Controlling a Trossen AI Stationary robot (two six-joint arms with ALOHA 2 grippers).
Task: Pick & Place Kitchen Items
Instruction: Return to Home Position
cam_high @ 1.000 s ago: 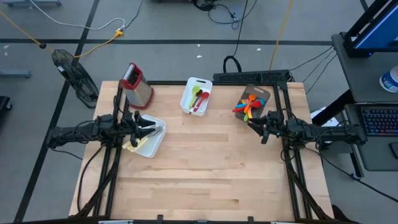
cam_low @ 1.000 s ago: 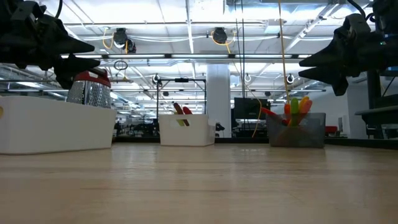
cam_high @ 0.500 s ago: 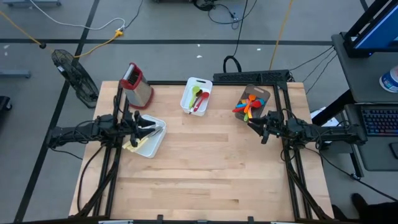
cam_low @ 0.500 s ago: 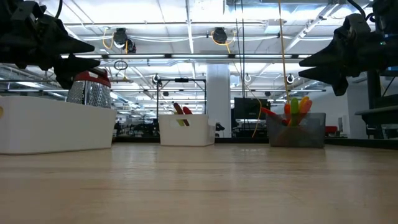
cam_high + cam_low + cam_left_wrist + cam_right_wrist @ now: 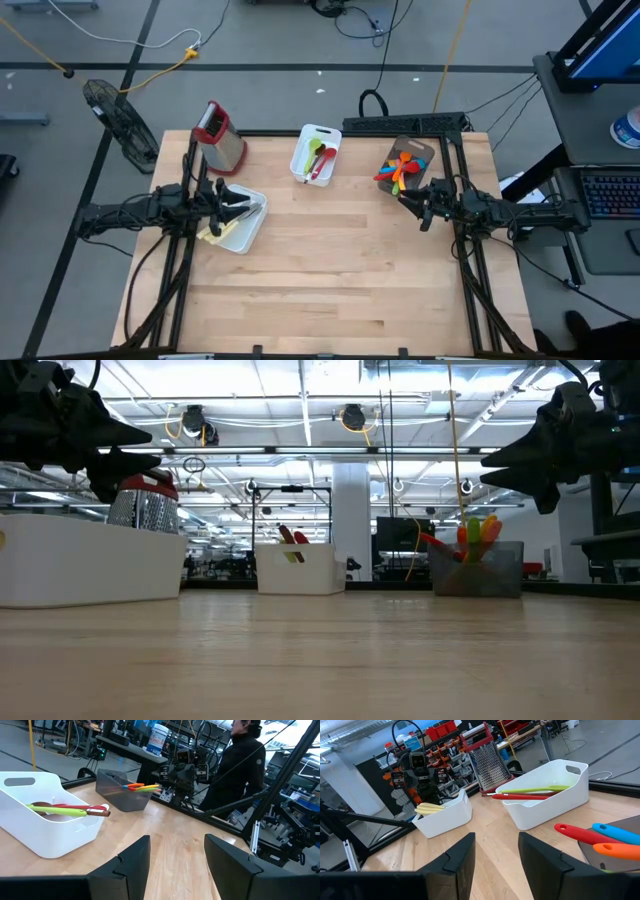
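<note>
High view: left tool (image 5: 243,208) hangs over the near white tray (image 5: 240,238) by the left edge of the desk (image 5: 330,270). Fingers apart, nothing between them. Left wrist view agrees, with bare wood showing through the gap. Yellow-cream cutlery (image 5: 210,233) lies in that tray, partly hidden under the arm; the count cannot be told.

Right tool (image 5: 408,200) hovers just beside the grey tray (image 5: 422,150), on its near side. Fingers also apart, nothing held.

Low view: both tools sit well above the desk surface and touch nothing.

Grey tray, far right of desk: mixed utensils (image 5: 395,170) in red, orange, blue and green, heaped with handles crossing.

Second white tray (image 5: 305,133), far middle of desk: a green spoon (image 5: 318,150) and a red utensil (image 5: 322,168) lie side by side along it. Left wrist view shows a brown piece under them.

Grater (image 5: 222,135), metal with a red top, stands at the far left corner, near the first white tray but apart from it.

Off the desk: a fan (image 5: 112,112) on the floor past the left corner. A person (image 5: 240,765) in a dark jacket stands beyond the right side, seen from the left wrist.
</note>
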